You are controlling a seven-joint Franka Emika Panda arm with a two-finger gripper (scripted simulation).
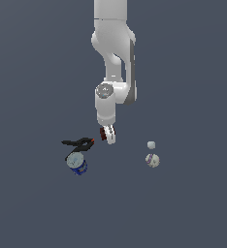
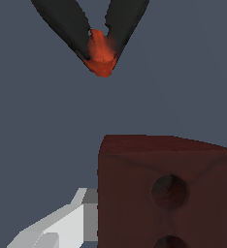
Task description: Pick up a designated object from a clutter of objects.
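The dark red-brown block (image 1: 103, 133) with round holes in its face sits between the fingers of my gripper (image 1: 107, 135), just to the exterior view's right of the clamp's tip. In the wrist view the block (image 2: 164, 193) fills the near corner, and one pale finger (image 2: 67, 220) lies against its side. The other finger is hidden behind the block. The gripper looks shut on the block. Whether the block is off the ground cannot be told.
The black clamp (image 1: 77, 142) with its orange tip (image 2: 101, 53) lies close beside the block. The blue pale-lidded can (image 1: 76, 163) stands below the clamp. A tiny white ball (image 1: 151, 145) and a larger white ball (image 1: 153, 160) lie to the exterior view's right.
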